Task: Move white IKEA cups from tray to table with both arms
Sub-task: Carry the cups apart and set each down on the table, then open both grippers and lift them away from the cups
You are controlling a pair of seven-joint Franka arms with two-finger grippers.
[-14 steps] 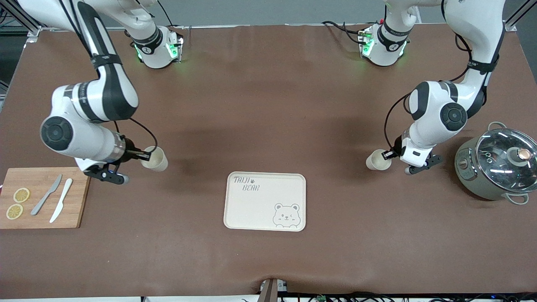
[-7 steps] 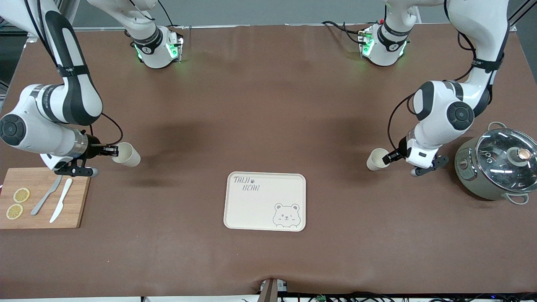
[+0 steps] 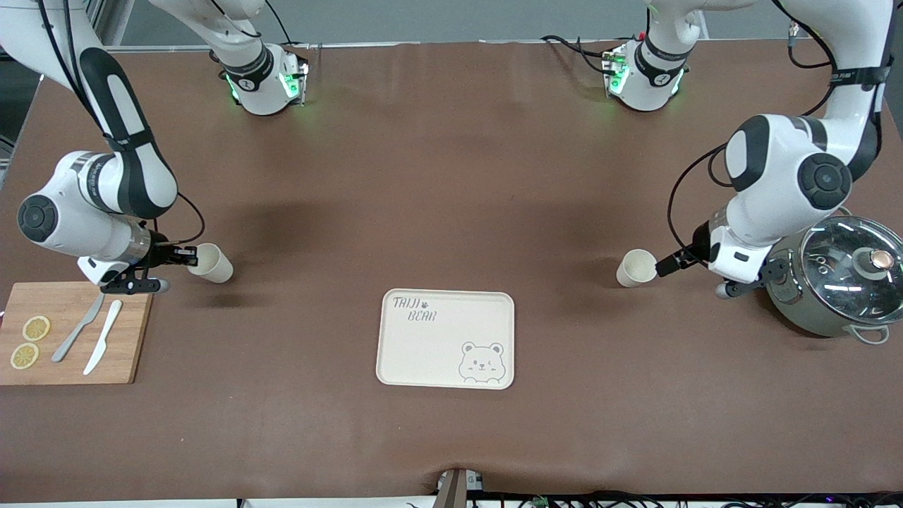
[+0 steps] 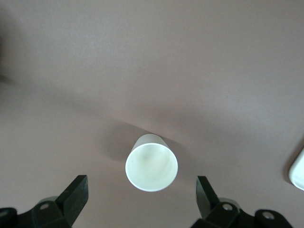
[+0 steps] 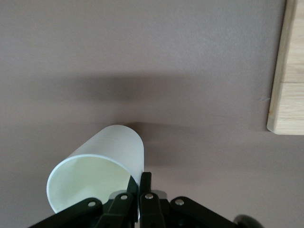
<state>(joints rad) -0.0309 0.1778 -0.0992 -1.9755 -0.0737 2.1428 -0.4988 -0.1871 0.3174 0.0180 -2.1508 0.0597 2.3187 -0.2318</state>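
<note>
Entry, front view, read across: bamboo cutting board [image 3: 70, 333] with two knives and lemon slices, untouched. Right gripper [image 3: 185, 255], carried outward toward its own end of the table since a second ago, fingers pinching the rim of one cup [image 3: 210, 262], which we read as upright and already set down. Tray [image 3: 446, 339], now empty. Second cup [image 3: 636, 268], upright on the table [image 3: 451, 176] near the pot [image 3: 836, 282]; left gripper [image 3: 667, 265] has just spread its fingers and backed away, no contact. We judge half the task complete; the right-hand cup still needs release.
</note>
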